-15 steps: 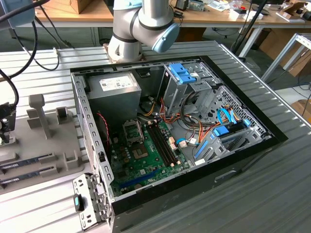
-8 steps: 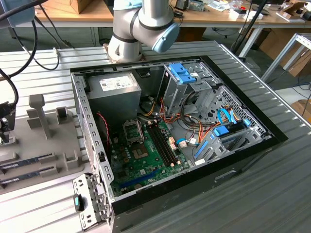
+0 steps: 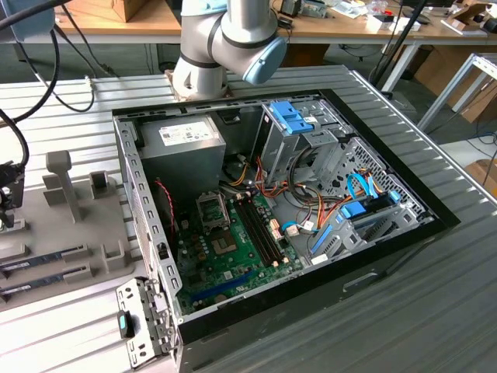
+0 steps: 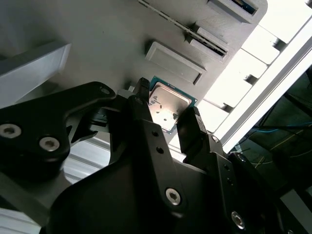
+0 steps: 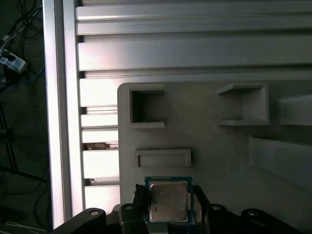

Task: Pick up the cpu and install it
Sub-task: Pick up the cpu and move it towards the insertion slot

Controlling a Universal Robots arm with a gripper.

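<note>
Cpu (image 5: pixel 168 201) sat between the gripper (image 5: pixel 168 194) jaws, seemingly pinched by opposite edges just above the tray (image 5: pixel 219 161), where a level, centred hold mattered.

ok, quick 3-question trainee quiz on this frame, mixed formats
1. True or false: the small square silvery-topped cpu is seated on the green motherboard.
2. The tool is nearest to: A) the cpu, B) the blue drive bracket, C) the grey power supply box.
3. What is directly under the cpu?
Key: 1 false; 2 A; 3 the pale grey moulded plastic tray.
</note>
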